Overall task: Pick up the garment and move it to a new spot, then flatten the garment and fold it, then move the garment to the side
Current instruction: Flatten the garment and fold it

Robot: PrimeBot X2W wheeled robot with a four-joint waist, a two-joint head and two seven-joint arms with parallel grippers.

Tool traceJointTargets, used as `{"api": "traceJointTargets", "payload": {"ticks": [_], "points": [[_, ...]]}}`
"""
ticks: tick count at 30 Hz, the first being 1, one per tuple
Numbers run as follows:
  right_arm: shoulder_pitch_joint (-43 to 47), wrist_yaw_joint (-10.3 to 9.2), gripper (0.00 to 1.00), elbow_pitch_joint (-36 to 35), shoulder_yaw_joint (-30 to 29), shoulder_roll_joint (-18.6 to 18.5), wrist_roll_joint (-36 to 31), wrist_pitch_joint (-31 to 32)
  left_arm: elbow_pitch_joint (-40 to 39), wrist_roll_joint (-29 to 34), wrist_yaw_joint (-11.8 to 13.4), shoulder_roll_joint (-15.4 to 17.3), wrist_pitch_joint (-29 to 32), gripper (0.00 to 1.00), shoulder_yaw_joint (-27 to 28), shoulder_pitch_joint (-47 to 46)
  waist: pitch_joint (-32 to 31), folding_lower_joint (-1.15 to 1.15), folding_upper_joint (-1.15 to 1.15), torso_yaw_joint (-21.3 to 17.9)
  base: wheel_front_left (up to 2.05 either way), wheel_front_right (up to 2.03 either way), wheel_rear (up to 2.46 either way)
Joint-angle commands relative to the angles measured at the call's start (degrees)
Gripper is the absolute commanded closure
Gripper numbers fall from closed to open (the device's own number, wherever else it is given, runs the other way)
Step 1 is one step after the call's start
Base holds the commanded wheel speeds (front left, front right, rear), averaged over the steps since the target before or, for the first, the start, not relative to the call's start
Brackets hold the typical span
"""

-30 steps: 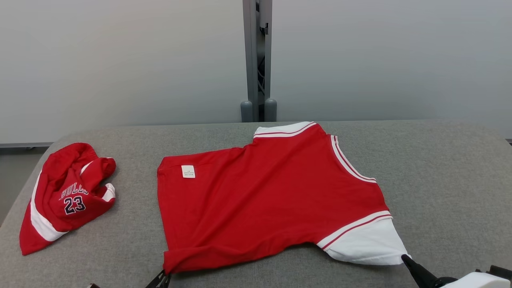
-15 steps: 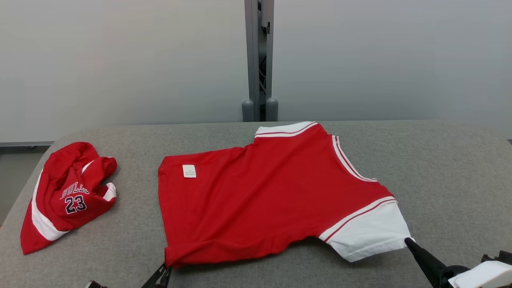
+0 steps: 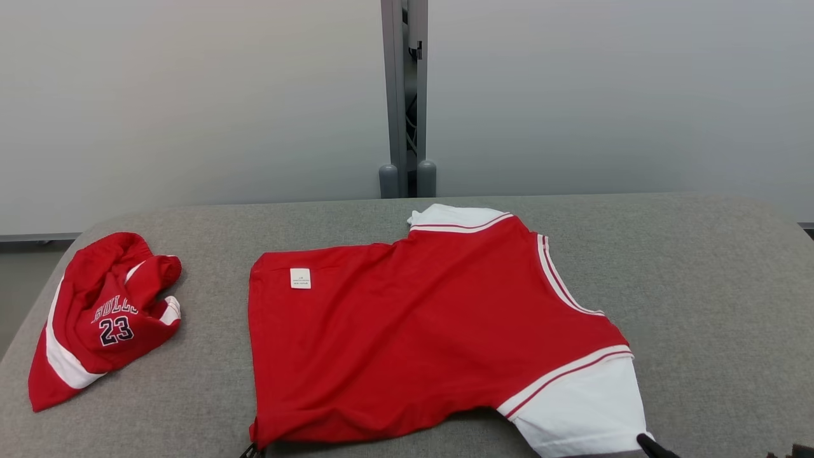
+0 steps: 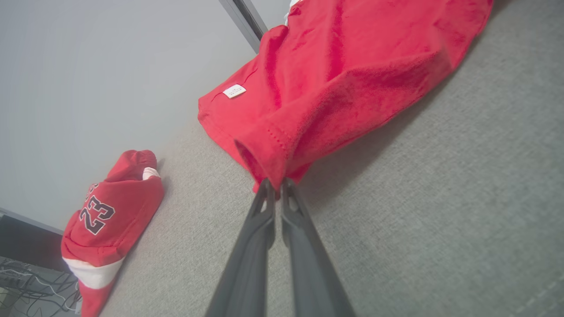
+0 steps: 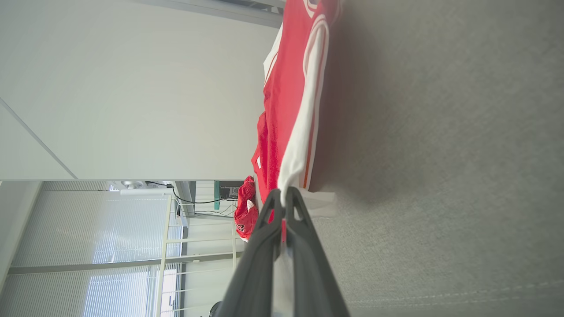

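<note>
The left gripper (image 4: 276, 184) pinched the red jersey (image 3: 407, 331) at its near hem corner, the right gripper (image 5: 282, 193) at its white sleeve edge. Open grey table (image 3: 712, 273) lay right of the jersey, crumpled shorts (image 3: 105, 318) well left.

You have the garment (image 3: 407, 331) spread mid-frame on the table (image 3: 712, 286), bunched shorts (image 3: 102, 318) at frame left, post (image 3: 400, 95) top centre behind, left gripper (image 4: 276, 185) and right gripper (image 5: 282, 194) at its bottom corners.

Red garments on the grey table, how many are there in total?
2. The shirt lies spread in the middle of the table; the crumpled garment with number 23 lies near its left end. None appears hidden.
</note>
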Motion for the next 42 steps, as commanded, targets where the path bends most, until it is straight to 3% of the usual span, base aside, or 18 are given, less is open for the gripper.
{"api": "traceJointTargets", "payload": {"ticks": [1, 17, 35, 42], "points": [[1.12, 0.0, 1.0, -0.72, 0.46, -1.0, 0.67, -0.2, -0.11, -0.02, 0.42, 0.37, -0.02, 0.95, 0.14, 0.81, -0.03, 0.0, 0.0, 0.07, 0.0, 0.0, 0.0], [3.71, 0.0, 1.0, -11.04, 9.82, -9.87, 8.9, -3.52, -0.17, -0.54, 0.4, 0.55, -0.02, 0.95, 0.84, 1.85, -0.69, 0.0, 0.0, 0.78, 0.0, 0.0, 0.0], [-0.45, 0.0, 1.0, -9.15, 16.92, -14.02, 12.96, -10.16, 2.77, 0.17, -0.79, 2.01, -0.02, 0.94, -2.18, 5.12, -1.12, 0.0, 0.0, 1.15, 0.0, 0.0, 0.0], [-2.16, 0.0, 1.0, -7.77, 19.18, -14.9, 13.36, -12.02, 3.03, -0.58, -0.93, 1.43, -0.02, 1.0, -1.87, 5.07, -0.99, 0.0, 0.0, 1.13, 0.0, 0.0, 0.0]]}}
